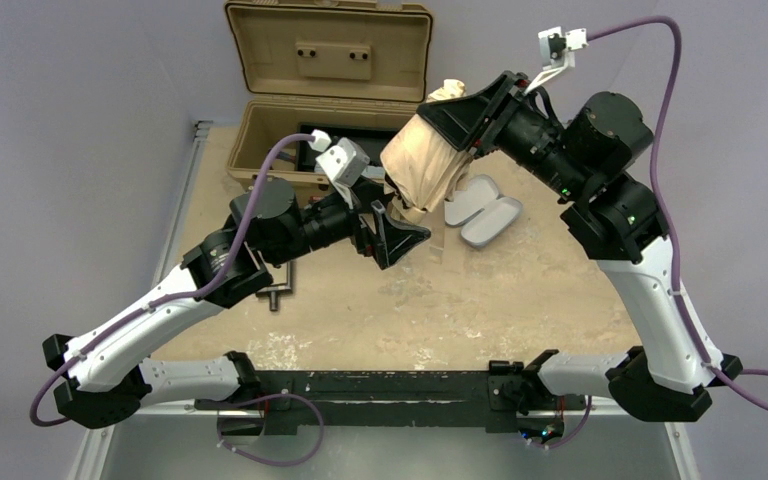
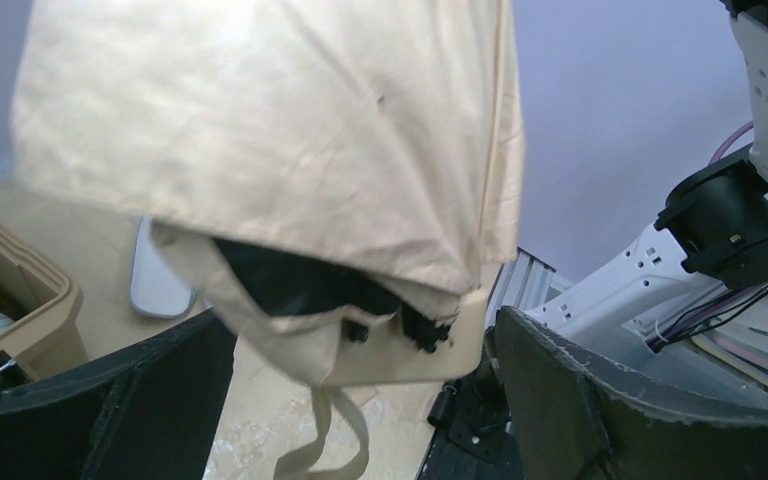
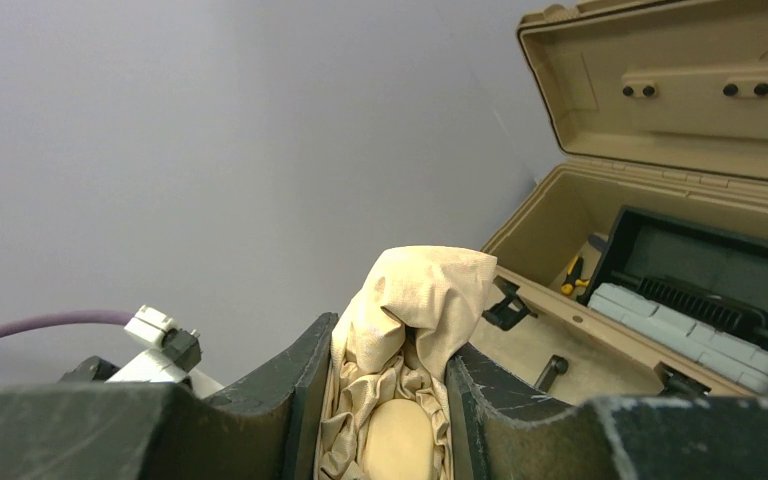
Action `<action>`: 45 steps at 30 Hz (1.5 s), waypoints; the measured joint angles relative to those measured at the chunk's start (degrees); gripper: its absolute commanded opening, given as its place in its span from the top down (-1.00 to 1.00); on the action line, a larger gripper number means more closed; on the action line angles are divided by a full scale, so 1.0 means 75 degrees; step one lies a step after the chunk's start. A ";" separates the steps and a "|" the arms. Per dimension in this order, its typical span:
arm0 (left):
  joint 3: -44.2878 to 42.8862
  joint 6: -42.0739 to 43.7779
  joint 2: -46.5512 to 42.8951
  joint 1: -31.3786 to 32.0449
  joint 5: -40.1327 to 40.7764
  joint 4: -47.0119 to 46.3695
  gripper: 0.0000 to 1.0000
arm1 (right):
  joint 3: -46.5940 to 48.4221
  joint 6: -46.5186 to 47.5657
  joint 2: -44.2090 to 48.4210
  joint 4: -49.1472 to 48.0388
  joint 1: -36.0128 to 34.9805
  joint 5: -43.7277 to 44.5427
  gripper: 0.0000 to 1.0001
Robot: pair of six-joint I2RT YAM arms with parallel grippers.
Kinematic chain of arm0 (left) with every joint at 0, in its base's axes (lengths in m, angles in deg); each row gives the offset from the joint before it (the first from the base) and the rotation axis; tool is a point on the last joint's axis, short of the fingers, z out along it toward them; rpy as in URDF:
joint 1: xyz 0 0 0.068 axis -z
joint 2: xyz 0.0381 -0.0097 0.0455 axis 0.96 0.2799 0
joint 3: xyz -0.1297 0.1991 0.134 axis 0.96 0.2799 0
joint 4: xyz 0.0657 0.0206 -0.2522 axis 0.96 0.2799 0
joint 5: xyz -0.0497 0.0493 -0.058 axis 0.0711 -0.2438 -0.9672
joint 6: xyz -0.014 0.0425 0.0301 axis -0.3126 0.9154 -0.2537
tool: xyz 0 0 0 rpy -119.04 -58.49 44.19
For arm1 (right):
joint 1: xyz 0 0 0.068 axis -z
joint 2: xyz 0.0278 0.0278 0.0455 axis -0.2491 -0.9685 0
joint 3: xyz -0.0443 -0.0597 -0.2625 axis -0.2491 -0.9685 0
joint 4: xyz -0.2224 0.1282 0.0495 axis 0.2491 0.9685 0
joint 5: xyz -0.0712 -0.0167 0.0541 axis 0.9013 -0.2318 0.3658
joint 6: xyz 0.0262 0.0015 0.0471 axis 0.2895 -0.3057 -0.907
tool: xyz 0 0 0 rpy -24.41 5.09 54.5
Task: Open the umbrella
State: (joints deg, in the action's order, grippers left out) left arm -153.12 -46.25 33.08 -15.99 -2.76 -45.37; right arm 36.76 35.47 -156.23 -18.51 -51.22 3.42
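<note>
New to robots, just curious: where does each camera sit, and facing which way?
Top external: above and behind, looking down at the table; left arm and right arm show.
Left wrist: on the left arm, looks past open left fingers at the umbrella.
Right wrist: on the right arm, looks past right fingers, shut on the umbrella, toward the toolbox.
All three share the umbrella.

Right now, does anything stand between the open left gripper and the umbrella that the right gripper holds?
Nothing visible does. The left gripper is open just under the hanging end of the umbrella, which the right gripper grips at its other end. Only the umbrella's own strap dangles ahead of it. The toolbox stands behind, out of the way.
</note>
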 measured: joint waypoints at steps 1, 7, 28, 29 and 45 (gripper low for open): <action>-0.0020 0.0035 0.0058 0.0032 0.0015 -0.0029 -0.74 | 0.0000 -0.0017 -0.0058 0.0041 0.0000 0.0000 1.00; -0.0079 0.0131 0.0143 0.0105 0.0163 -0.0251 0.16 | 0.0000 -0.0090 -0.0149 0.0157 0.0000 -0.0003 1.00; 0.0930 0.0175 -0.1172 0.0154 0.0149 0.0577 1.00 | 0.1929 -0.0172 -0.0982 0.1166 0.0073 0.0504 1.00; 0.1224 0.0140 -0.1469 0.0178 0.0143 0.0679 1.00 | 0.2142 -0.0157 -0.1064 0.1253 0.0111 0.0522 1.00; 0.0927 -0.0592 -0.2119 0.0303 0.0391 0.3284 -1.00 | 0.1078 -0.0420 -0.0816 0.1008 0.0414 0.0207 1.00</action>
State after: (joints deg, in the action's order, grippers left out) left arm -146.17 -50.69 17.19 -13.72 0.17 -20.74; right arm 44.85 32.33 -162.35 -10.95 -48.12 4.97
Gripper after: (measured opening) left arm 0.994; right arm 0.315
